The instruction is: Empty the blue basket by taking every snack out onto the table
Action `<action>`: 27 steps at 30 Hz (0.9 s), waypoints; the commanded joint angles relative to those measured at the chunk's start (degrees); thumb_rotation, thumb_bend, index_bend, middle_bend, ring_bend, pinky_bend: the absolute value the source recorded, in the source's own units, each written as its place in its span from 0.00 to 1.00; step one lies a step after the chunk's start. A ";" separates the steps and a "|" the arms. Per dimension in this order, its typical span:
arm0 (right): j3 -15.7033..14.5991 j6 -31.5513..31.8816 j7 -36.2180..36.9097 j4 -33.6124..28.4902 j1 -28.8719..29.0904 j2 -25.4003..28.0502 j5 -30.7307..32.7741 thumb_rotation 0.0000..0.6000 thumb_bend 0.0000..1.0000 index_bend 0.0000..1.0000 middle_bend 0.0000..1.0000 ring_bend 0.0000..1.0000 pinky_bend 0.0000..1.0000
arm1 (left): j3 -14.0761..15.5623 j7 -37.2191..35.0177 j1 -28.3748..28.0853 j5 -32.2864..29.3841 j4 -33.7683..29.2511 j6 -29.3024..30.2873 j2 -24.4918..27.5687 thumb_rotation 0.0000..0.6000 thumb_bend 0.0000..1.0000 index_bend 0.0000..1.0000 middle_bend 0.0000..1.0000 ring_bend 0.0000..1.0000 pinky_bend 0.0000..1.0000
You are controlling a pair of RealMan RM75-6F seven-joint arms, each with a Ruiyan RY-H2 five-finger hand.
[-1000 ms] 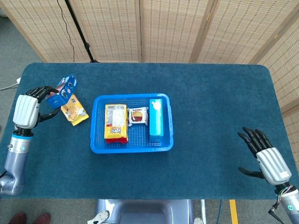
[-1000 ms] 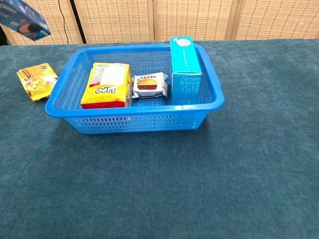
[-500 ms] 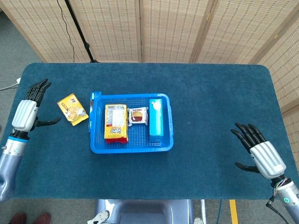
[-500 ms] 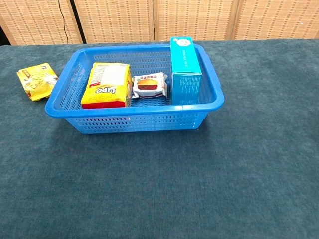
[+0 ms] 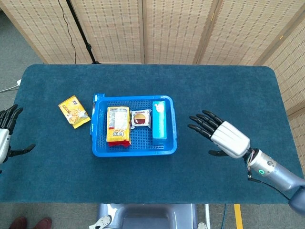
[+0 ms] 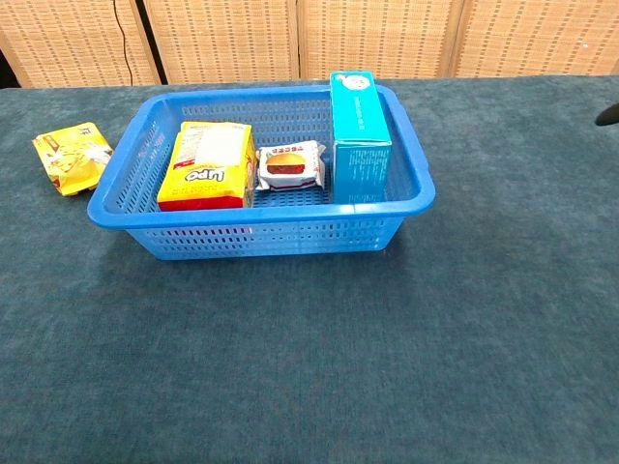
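Right hand hangs empty with fingers spread, just right of the blue basket and pointing at it, so the teal box standing along the basket's right wall, long axis front to back, is the nearest snack; the left hand is also empty and spread, far off at the bench left edge. Still inside: teal box, small white cake pack in the middle, yellow bag on the left. Already out: yellow pouch and a blue box touching the basket's left wall.

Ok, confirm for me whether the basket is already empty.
No, the blue basket holds a yellow snack pack, a small white wrapped cake and a teal box.
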 commanded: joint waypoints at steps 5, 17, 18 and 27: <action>1.73 -12.01 -2.77 1.48 9.52 -5.26 0.72 1.00 0.00 0.01 0.00 0.00 0.05 | 0.04 4.55 3.16 -1.63 -4.43 3.14 1.59 1.00 0.00 0.00 0.00 0.00 0.00; 2.44 -21.40 -7.83 8.66 18.94 -14.66 4.71 1.00 0.00 0.03 0.00 0.00 0.07 | -0.39 6.22 3.91 -0.64 -4.59 2.62 1.20 1.00 0.00 0.00 0.00 0.00 0.00; 2.41 -21.37 -7.72 9.23 19.29 -15.09 4.97 1.00 0.00 0.03 0.00 0.00 0.07 | -0.49 6.32 3.92 -0.80 -4.49 2.46 1.14 1.00 0.00 0.00 0.00 0.00 0.00; 1.38 -23.48 -9.15 11.97 22.99 -17.50 6.43 1.00 0.00 0.10 0.01 0.00 0.09 | -1.65 6.55 3.26 -3.19 -3.79 -0.45 0.81 1.00 0.00 0.00 0.00 0.00 0.00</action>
